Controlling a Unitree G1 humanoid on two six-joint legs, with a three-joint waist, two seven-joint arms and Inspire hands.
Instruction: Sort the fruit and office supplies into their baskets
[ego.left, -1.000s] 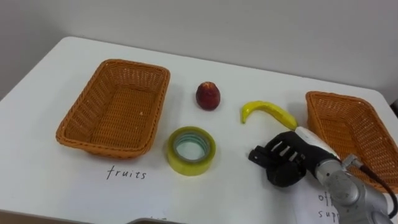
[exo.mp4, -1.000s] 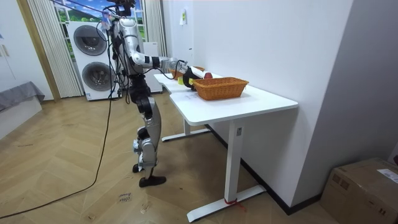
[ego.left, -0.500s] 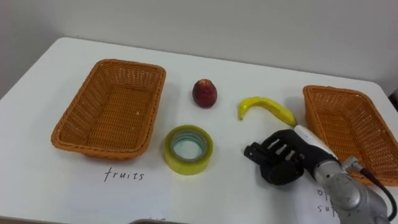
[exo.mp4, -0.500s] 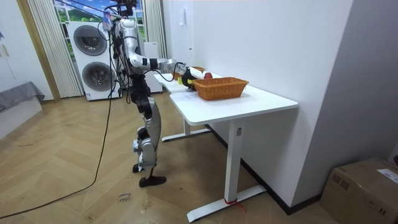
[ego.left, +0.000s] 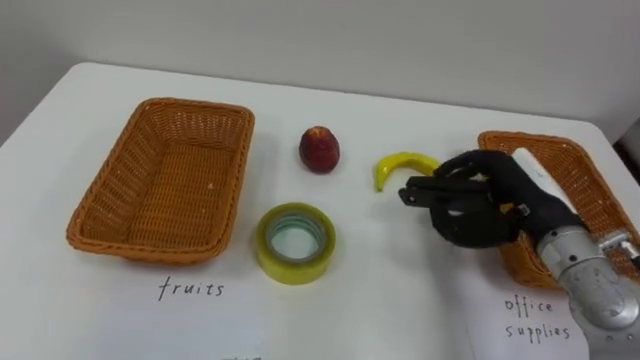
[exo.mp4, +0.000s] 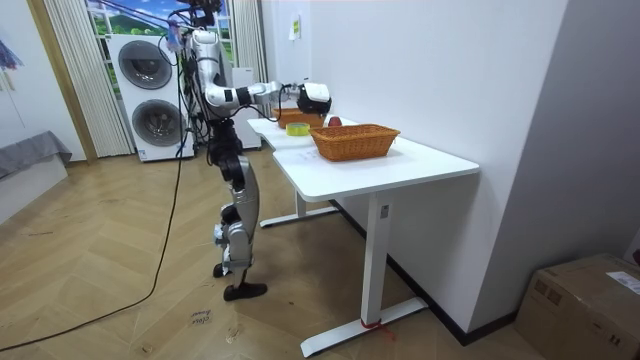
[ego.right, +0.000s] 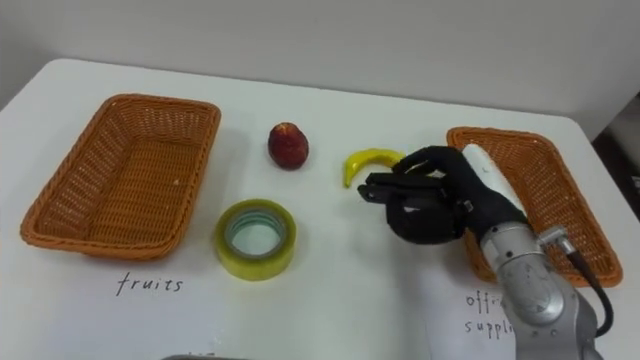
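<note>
My right hand hangs above the table between the yellow banana and the office supplies basket, its fingers curled round a dark rounded object that I cannot identify. The hand covers the banana's right end. A red apple lies at the middle back. In front of it lies a roll of yellow tape, flat on the table. The fruits basket stands empty at the left. In the room view the raised right hand is over the table.
Handwritten labels mark the white table: "fruits" before the left basket and "office supplies" before the right one. The table's back edge meets a wall. In the room view I stand at the table's far end, near two stacked washing machines.
My right hand has risen off the table with the dark object and moved back and right, to the banana and the right basket. The camera has shifted a little.
</note>
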